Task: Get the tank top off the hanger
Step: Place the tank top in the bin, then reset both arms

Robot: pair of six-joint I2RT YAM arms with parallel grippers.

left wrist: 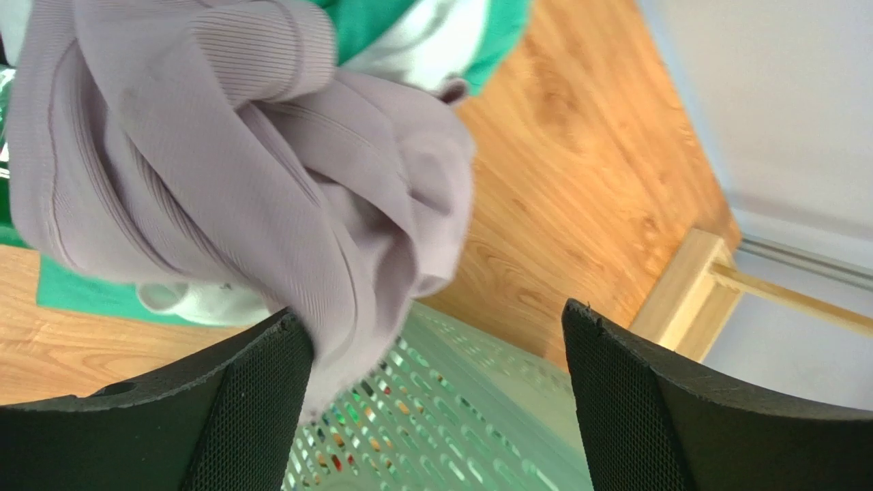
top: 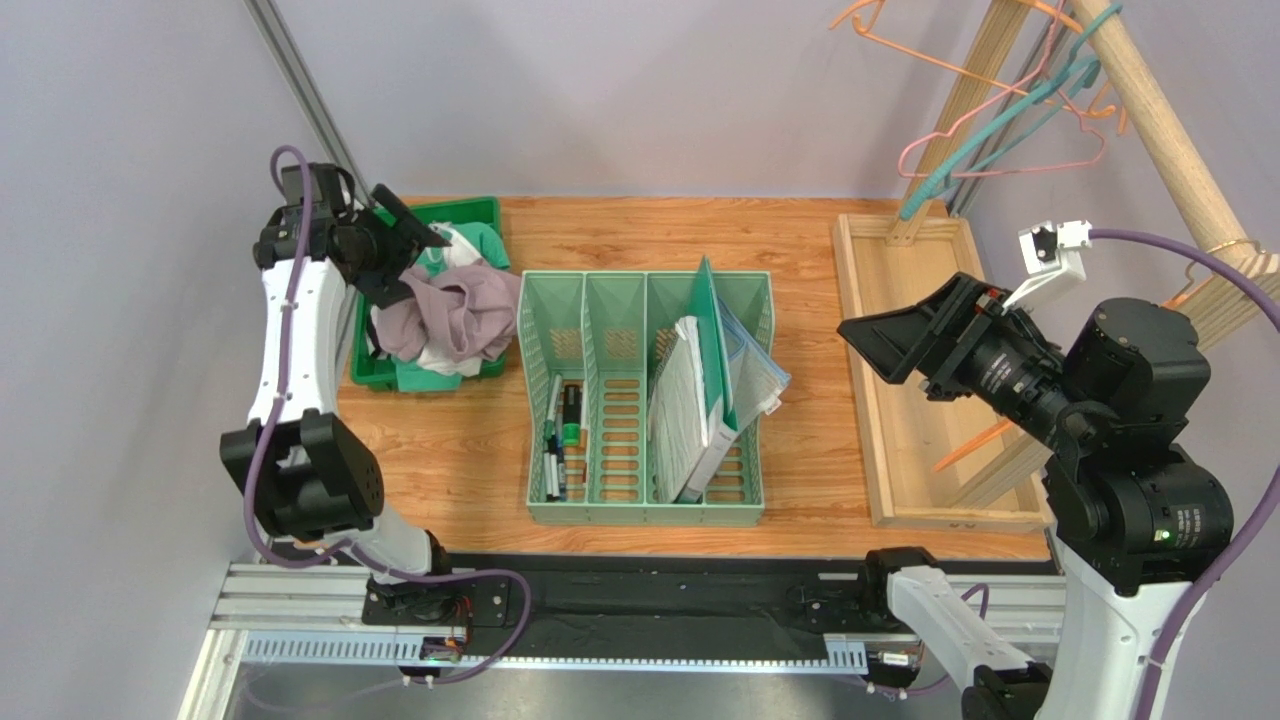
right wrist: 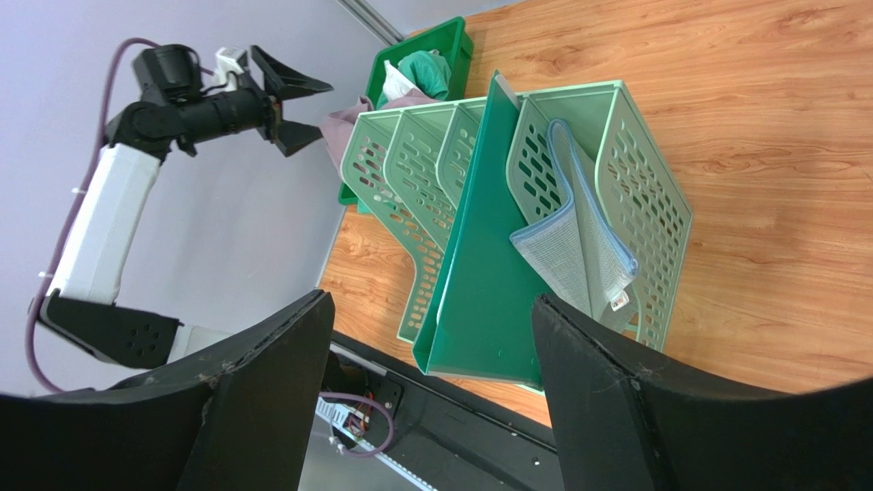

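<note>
The mauve ribbed tank top (top: 446, 308) lies crumpled over the right rim of the green bin (top: 394, 375), on top of other clothes. No hanger shows in it. My left gripper (top: 406, 245) hovers open just above it. In the left wrist view the tank top (left wrist: 205, 153) fills the upper left and brushes the left finger (left wrist: 246, 409); nothing is between the jaws of the gripper (left wrist: 430, 312). My right gripper (top: 887, 348) is open and empty above the wooden tray's left edge, also seen in its wrist view (right wrist: 430, 299). An orange hanger (top: 969, 443) lies in the tray.
A mint file organiser (top: 646, 398) with folders and pens stands mid-table. The wooden tray (top: 879, 375) lies at the right. A wooden rack (top: 1157, 120) at the back right carries orange, pink and teal hangers (top: 977, 113). White and green clothes (top: 466, 240) fill the bin.
</note>
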